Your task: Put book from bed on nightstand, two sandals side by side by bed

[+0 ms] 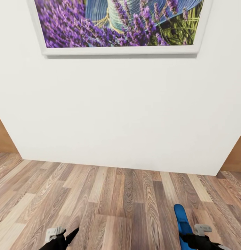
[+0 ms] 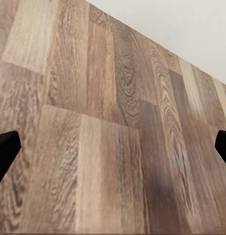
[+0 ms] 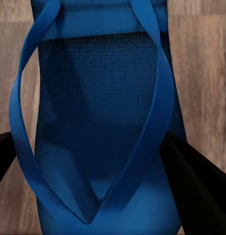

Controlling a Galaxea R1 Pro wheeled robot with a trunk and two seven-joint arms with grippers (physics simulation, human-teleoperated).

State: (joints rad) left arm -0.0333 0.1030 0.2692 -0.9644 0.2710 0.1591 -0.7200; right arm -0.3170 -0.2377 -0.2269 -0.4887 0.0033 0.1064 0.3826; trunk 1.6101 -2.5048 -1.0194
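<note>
My right gripper point(image 1: 190, 240) is shut on a bright blue sandal point(image 1: 181, 218) low at the right of the head view, above the wood floor. In the right wrist view the sandal point(image 3: 101, 98) sits between the black fingers point(image 3: 196, 181), its straps meeting in a V near the gripper point(image 3: 101, 166). My left gripper point(image 1: 63, 238) hangs low at the left and is open. Its fingertips point(image 2: 5, 147) stand far apart over bare planks with nothing between them. The book, the bed and the nightstand are out of view.
A white wall point(image 1: 120, 111) stands straight ahead, close by, with a framed lavender picture point(image 1: 120, 24) hanging on it. Wood-plank floor point(image 1: 110, 201) runs from the wall to my arms. Brown surfaces point(image 1: 2, 135) show past the wall's two ends.
</note>
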